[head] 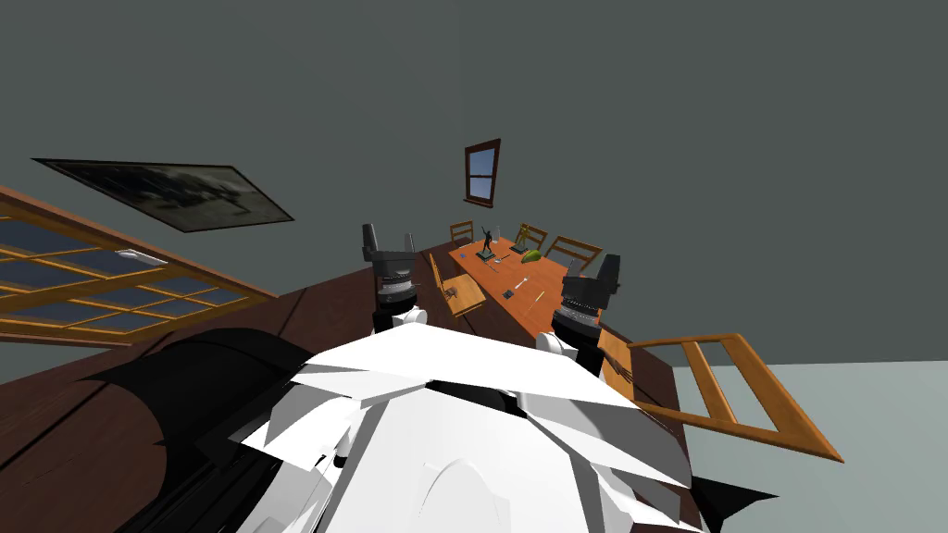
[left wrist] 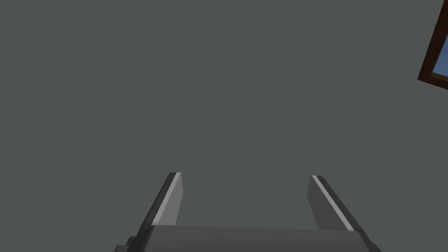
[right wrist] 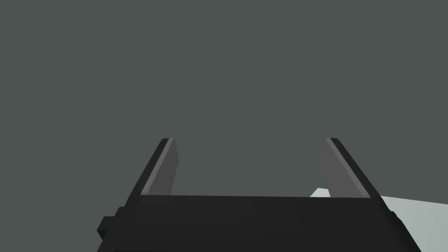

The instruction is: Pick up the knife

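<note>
Both arms ride raised and idle ahead of the chest: the left gripper (head: 389, 233), left of centre, and the right gripper (head: 591, 263), right of centre, each with its fingers spread and nothing between them. The knife (head: 540, 296) is probably the thin pale sliver at the near right of the table (head: 553, 279), though it is too small to be sure, and it lies well apart from either gripper. The sound move is to close on the table first, then bring the nearer arm down with its fingers straddling the handle's narrow width.

A wood-framed glazed door fills the far left, with a dark framed picture (head: 176, 194) above it on the grey wall. At centre, over a dark wooden floor (head: 324, 305), the orange-brown table carries a dark figurine (head: 486, 242) and a green object (head: 530, 254), with chairs (head: 458, 291) ringing it. A small window (head: 481, 173) hangs above. Another chair (head: 731, 389) sprawls at lower right.
</note>
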Controlling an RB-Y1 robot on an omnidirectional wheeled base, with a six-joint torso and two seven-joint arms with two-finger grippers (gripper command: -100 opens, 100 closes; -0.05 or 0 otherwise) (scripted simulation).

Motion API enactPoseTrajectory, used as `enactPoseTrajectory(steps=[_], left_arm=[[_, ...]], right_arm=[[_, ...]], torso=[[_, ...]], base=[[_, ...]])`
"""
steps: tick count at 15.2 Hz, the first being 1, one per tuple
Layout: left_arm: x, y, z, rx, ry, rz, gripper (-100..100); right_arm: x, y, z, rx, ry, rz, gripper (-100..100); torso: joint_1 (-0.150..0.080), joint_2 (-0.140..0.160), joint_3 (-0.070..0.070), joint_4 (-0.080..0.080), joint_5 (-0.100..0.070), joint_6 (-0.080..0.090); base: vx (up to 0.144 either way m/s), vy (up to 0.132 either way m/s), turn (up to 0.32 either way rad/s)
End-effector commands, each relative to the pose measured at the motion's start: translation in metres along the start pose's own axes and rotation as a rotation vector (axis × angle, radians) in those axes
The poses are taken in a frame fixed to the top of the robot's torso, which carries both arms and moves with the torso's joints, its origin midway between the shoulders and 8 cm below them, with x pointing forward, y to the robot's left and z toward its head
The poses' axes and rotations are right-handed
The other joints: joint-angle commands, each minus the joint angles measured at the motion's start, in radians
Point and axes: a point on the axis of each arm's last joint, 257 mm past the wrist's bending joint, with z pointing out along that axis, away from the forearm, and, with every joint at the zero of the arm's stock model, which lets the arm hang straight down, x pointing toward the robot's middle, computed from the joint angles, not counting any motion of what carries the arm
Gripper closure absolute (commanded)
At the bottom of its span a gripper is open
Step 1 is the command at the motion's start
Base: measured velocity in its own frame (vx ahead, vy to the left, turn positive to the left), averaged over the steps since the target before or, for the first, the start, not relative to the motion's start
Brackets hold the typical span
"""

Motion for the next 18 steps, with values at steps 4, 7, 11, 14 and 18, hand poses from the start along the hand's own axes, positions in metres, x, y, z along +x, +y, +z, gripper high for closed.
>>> enactPoseTrajectory(steps=[4, 7, 11, 14, 18], left_arm=[[0.0, 0.0, 0.0, 0.0, 0.0, 0.0, 0], [0.0, 0.0, 0.0, 0.0, 0.0, 0.0, 0], [0.0, 0.0, 0.0, 0.0, 0.0, 0.0, 0], [0.0, 0.0, 0.0, 0.0, 0.0, 0.0, 0], [0.0, 0.0, 0.0, 0.0, 0.0, 0.0, 0]], right_arm=[[0.023, -0.011, -0.006, 0.021, 0.125, -0.056, -100], [0.043, -0.024, -0.015, 0.042, 0.221, -0.104, -100], [0.065, -0.041, -0.029, 0.067, 0.341, -0.166, -100], [0.077, -0.051, -0.039, 0.081, 0.405, -0.201, -100], [0.099, -0.074, -0.064, 0.108, 0.544, -0.277, -100]], torso=[[-0.001, 0.0, 0.0, 0.0, 0.0, 0.0], [-0.001, -0.001, 0.0, 0.0, 0.0, 0.0], [-0.001, -0.001, -0.001, 0.0, 0.0, 0.0], [-0.001, -0.001, -0.001, 0.0, 0.0, 0.0], [-0.002, -0.001, -0.001, 0.0, 0.0, -0.001]], base=[[0.005, -0.004, 0.074], [0.01, -0.011, 0.104], [0.009, -0.01, 0.123], [0.009, -0.013, 0.121], [0.013, -0.016, 0.167]])
